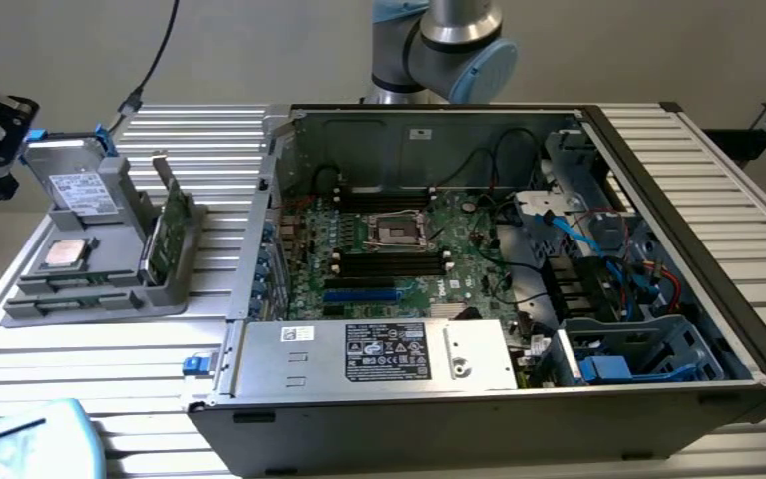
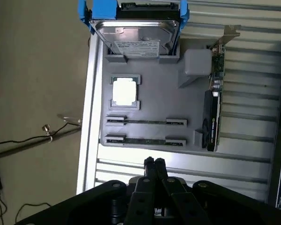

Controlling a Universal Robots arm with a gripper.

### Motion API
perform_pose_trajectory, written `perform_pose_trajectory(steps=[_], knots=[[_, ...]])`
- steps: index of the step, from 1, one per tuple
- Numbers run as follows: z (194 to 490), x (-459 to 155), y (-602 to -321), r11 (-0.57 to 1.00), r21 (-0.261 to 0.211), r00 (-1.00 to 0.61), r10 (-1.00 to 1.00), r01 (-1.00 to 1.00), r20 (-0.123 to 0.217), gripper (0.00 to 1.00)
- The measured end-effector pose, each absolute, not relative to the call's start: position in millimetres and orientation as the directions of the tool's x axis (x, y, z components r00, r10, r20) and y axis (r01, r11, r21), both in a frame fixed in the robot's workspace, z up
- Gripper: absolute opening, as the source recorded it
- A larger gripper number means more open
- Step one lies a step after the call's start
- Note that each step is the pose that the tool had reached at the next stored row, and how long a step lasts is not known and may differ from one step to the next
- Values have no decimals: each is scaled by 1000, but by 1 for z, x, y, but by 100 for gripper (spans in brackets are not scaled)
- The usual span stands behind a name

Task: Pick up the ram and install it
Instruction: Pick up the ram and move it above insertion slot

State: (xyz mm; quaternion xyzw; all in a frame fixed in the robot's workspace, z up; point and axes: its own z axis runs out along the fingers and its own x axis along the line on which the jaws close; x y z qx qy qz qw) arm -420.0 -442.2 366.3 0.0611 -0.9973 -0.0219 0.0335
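The hand (image 2: 154, 163) points down, fingers together, empty, near the ram (image 2: 145, 140) in its tray (image 2: 154, 101).

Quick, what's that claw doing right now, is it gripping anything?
Claw: closed, fingers together, holding nothing, near the grey plastic tray where a long thin green ram stick sits in its slot.

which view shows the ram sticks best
The wrist view: it looks straight down on two ram sticks standing edge-up in the grey tray beside the processor. The exterior view shows that tray at a slant; the sticks are too thin to tell there.
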Motion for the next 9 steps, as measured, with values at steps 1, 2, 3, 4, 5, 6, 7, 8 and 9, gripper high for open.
perform_pose_trajectory(steps=[1,2,3,4,5,6,7,8,9], knots=[[366,-420,-442,989,48,-988,-141,-138,64,11],[365,-420,-442,987,48,-985,-159,-156,64,11],[364,-420,-442,984,48,-982,-177,-174,64,11],[364,-420,-442,980,48,-979,-196,-193,64,11],[363,-420,-442,977,48,-975,-213,-210,64,11],[362,-420,-442,972,48,-971,-231,-228,64,11],[362,-420,-442,968,48,-967,-248,-245,64,11],[361,-420,-442,964,48,-962,-265,-263,64,11],[360,-420,-442,959,48,-957,-283,-281,64,11]])
